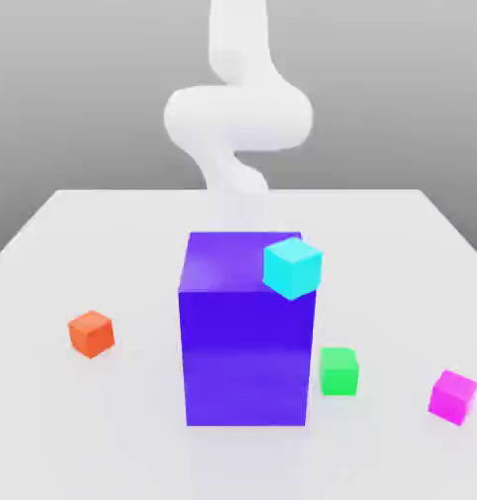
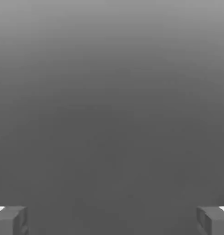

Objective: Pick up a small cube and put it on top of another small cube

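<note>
Nearest the exterior camera, toward the exterior view's right: small magenta cube [image 1: 453, 395], resting flat on the white table [image 1: 76, 430], turned a little so one vertical corner faces forward; equal on all sides, so no long axis to name. Bare tabletop all round it, with the table's right edge not far off.

Just behind and to the exterior view's left of that: small green cube [image 1: 338, 371], same size, flat on the table, faces squared more nearly to the camera. Clearly apart from the magenta cube, open surface between the two. Close beside the big purple block [image 1: 244, 327], a narrow gap showing at its right side; top face uncovered.

Centre of the table: the purple block, tall, upright, far bigger than any cube. Overlapping its upper right corner in the picture, a cyan cube [image 1: 292, 267], tilted; whether resting on the block or beyond it, impossible to tell.

Well out to the exterior view's left: orange cube [image 1: 91, 333], alone, wide free table around it.

Farther back: white arm [image 1: 238, 122] rising behind the block, curving up out of the picture.

In the hand view: gripper [image 2: 112, 220] spread wide, one grey fingertip [image 2: 10, 220] at each lower corner, nothing between them, plain grey beyond.
</note>
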### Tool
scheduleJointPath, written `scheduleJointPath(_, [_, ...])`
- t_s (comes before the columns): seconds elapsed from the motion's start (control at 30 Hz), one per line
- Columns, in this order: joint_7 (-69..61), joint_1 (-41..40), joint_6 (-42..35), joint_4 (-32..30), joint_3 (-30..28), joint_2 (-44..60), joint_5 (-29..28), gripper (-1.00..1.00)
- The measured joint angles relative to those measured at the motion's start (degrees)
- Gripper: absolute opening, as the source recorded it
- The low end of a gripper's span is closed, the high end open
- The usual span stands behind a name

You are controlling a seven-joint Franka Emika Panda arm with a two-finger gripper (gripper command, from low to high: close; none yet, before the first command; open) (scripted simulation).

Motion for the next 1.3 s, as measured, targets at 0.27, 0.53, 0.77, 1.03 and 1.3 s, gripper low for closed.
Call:
scheduleJointPath(0.27, [16.0, 2.1, 6.3, -3.2, 8.3, 15.0, 6.8, 0.00])
scheduleJointPath(0.53, [36.6, 3.9, 12.9, -6.5, 18.3, 29.7, 6.6, 0.00])
scheduleJointPath(0.77, [61.5, 9.7, 19.1, -9.5, 22.3, 43.7, -3.2, 0.00])
scheduleJointPath(1.03, [86.6, 21.6, 26.9, -10.4, 14.3, 59.8, -18.3, 0.00])
scheduleJointPath(1.3, [89.5, 25.1, 31.3, -9.1, 10.2, 65.3, -21.6, -1.00])
